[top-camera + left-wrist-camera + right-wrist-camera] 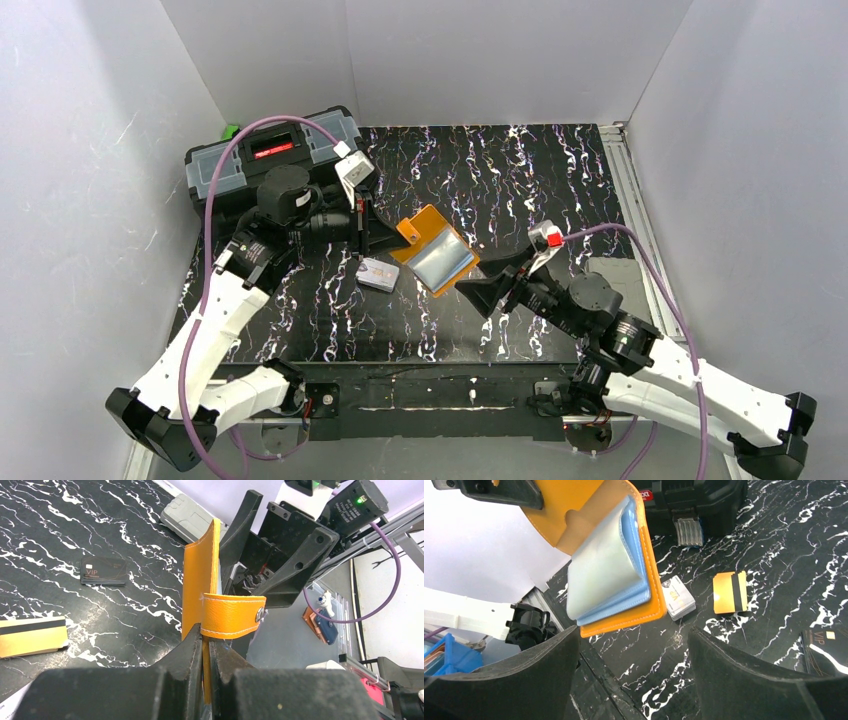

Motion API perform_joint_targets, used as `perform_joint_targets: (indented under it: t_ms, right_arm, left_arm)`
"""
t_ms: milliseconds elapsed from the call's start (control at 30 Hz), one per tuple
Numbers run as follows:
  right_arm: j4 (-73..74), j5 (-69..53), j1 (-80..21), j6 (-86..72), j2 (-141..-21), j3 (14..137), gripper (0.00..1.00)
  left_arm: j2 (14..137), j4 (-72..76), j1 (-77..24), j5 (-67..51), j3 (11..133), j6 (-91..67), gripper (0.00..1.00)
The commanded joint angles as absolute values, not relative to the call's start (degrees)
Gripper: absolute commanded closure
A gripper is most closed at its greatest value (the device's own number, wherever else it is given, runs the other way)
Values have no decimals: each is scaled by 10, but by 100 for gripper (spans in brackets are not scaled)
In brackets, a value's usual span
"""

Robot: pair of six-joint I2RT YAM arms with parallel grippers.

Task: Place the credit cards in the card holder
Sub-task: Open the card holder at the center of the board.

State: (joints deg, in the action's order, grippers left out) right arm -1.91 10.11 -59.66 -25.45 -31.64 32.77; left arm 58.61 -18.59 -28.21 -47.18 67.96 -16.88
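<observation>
Left claw [206,647] is pinching the open wallet [200,590] by one edge mid-frame; right claw [490,285] is gaping empty at its lower right, so any push is risking twisting it loose

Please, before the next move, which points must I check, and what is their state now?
1. Jaws of left gripper shut on card holder: ok.
2. Its clear sleeves hang open, facing the right gripper: ok.
3. Right jaws open, holding nothing: ok.
4. The white card stack, orange striped card and black VIP card lie free on the table: ok.
5. Sleeves free of cards: cannot tell.
</observation>
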Motion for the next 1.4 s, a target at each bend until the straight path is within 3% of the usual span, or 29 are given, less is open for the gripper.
perform_joint_targets:
  t_ms: [0, 133, 267, 367, 467, 633, 733, 800, 900, 1033, 1100, 1267, 1367]
  right_arm:
    - [-106, 69, -583, -265, -343, 339, 17]
    - [-163, 26, -564, -276, -384, 356, 27]
    - [-207, -17, -549, -293, -412, 362, 54]
    - [-214, -23, -545, -299, -416, 362, 80]
    - [-214, -22, -543, -302, -409, 363, 92]
    - [-202, -29, -543, -295, -410, 376, 95]
    - [-193, -36, -543, -289, -420, 390, 99]
    - [-172, -38, -543, -286, -432, 406, 99]
    - [-142, -38, -543, -280, -447, 432, 99]
    - [-107, -47, -543, -281, -465, 464, 99]
    - [-93, -52, -543, -283, -474, 478, 99]
    - [-64, -57, -543, -289, -496, 504, 99]
    - [-63, -62, -544, -291, -502, 510, 99]
  left_arm:
    - [573, -156, -279, -497, 684, -189, 100]
    - [573, -147, -279, -498, 681, -198, 100]
    - [572, -142, -279, -496, 678, -198, 100]
    - [569, -141, -279, -496, 674, -194, 100]
    - [564, -141, -279, -491, 661, -180, 100]
    - [563, -129, -279, -487, 627, -155, 99]
    - [574, -127, -279, -497, 615, -147, 65]
    - [579, -127, -279, -508, 606, -136, 57]
    - [578, -122, -287, -518, 595, -116, 38]
    - [561, -122, -316, -483, 584, -55, 29]
    - [552, -120, -328, -459, 583, -32, 3]
    - [536, -115, -361, -413, 582, 14, 2]
    - [519, -116, -378, -314, 576, 55, 2]
